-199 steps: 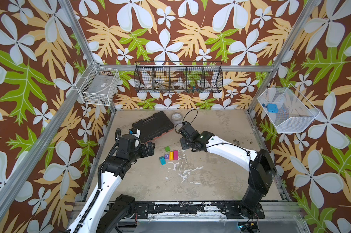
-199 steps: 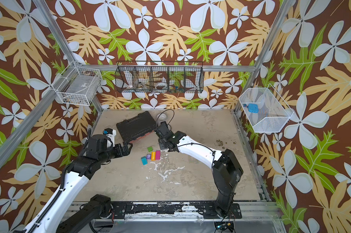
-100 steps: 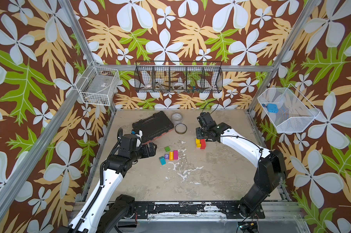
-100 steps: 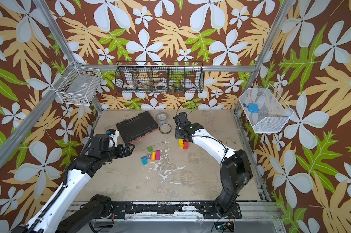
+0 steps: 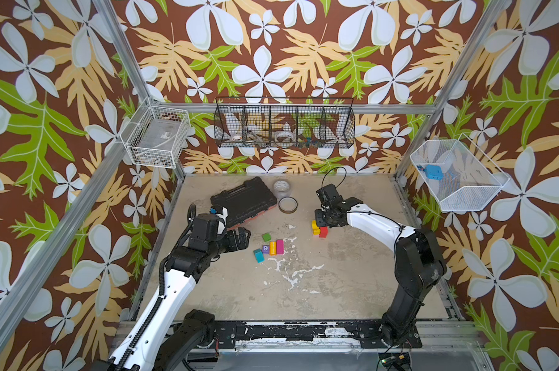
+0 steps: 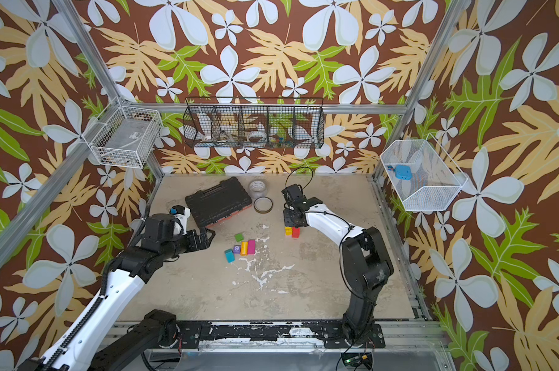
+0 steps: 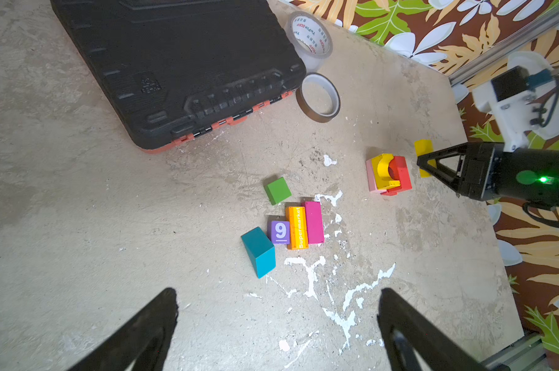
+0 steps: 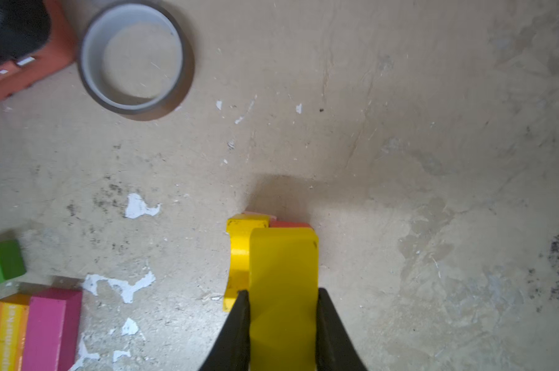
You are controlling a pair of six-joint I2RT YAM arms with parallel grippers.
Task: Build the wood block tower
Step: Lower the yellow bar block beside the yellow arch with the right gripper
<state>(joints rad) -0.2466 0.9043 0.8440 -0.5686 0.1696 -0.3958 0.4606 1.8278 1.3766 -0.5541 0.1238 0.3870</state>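
The right pincer (image 8: 283, 292), clamped on a yellow block (image 8: 284, 257), may topple the small stack (image 7: 388, 175) if lowered off-centre; the left pincer (image 7: 278, 291) gapes empty.

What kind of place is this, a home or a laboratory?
Probably a laboratory robot cell: two arms on a rail, an aluminium frame with printed walls, and wire baskets around a worn table.

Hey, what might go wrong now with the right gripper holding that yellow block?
The right gripper holds the yellow block right by the tower; lowering off-centre might knock its yellow arch off. The arch and red block look like an uneven seat, so the block may tip on release.
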